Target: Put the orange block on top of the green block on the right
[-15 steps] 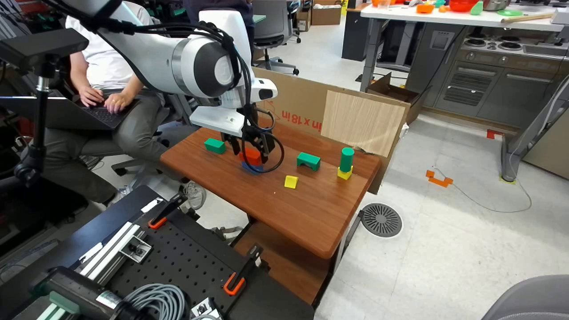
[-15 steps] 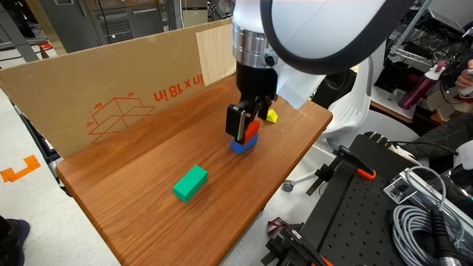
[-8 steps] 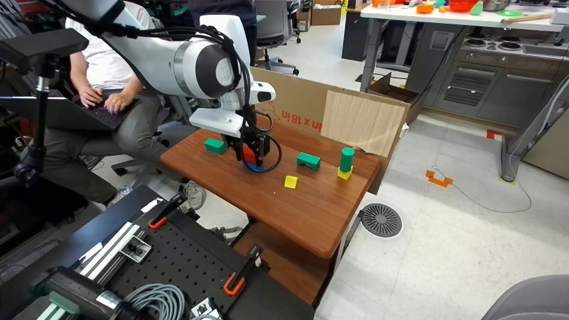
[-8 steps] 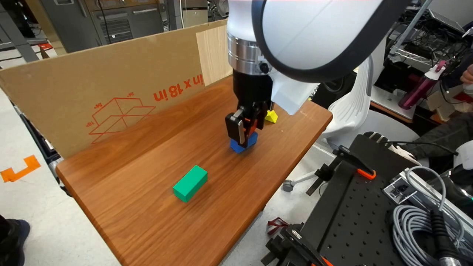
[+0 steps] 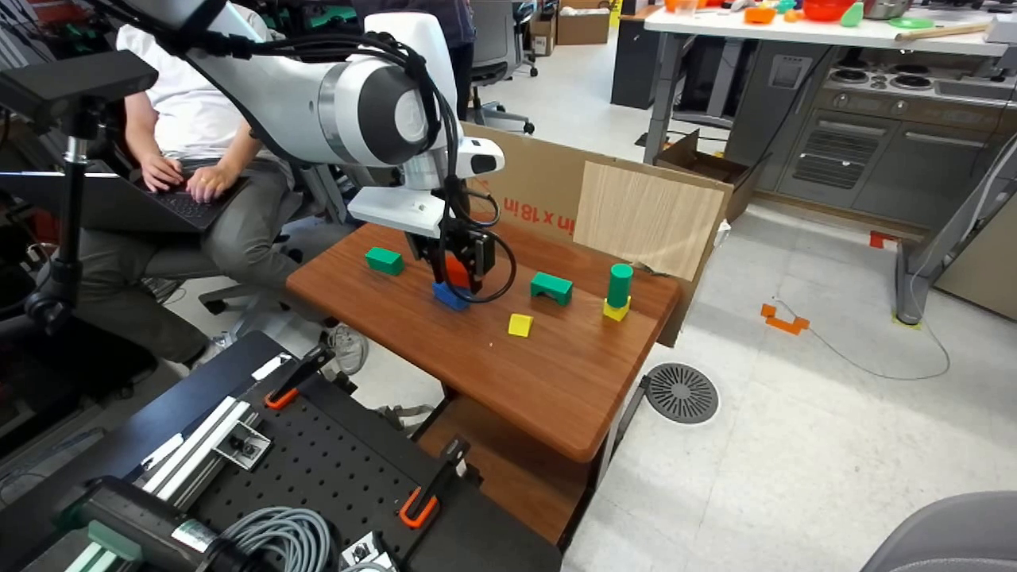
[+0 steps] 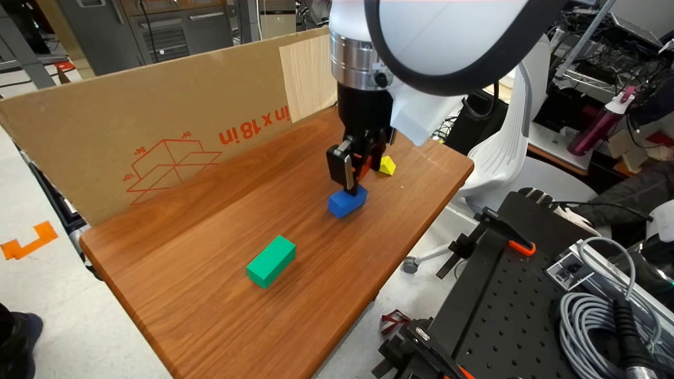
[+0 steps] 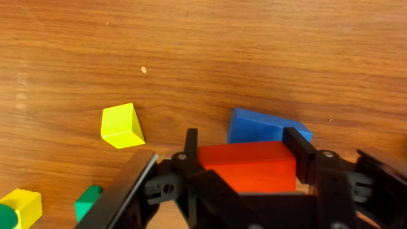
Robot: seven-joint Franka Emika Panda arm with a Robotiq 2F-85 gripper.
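My gripper point(image 7: 242, 140) is shut on the orange block point(image 7: 254, 175), with a finger pressed to each end. In both exterior views the orange block point(image 5: 457, 271) hangs just above the blue block point(image 6: 346, 202), mostly covered by the fingers point(image 6: 341, 166). Green pieces show in an exterior view: a rectangular block point(image 5: 384, 260) left of the gripper, an arch-shaped block point(image 5: 551, 287) to its right, and farther right a cylinder point(image 5: 620, 284) upright on a yellow block point(image 5: 616, 310). Which one the task's "green block on the right" is, I cannot tell.
A yellow wedge point(image 7: 120, 125) lies on the wooden table point(image 5: 508, 373), near the blue block. A cardboard panel point(image 6: 158, 121) walls the table's far side. Cables point(image 5: 504, 270) loop beside the gripper. A black perforated bench point(image 5: 342, 461) stands in front.
The gripper came down around the orange block where it lay on the blue one, closed on it and rose. The orange block is now lifted off the blue block, which stays on the table.
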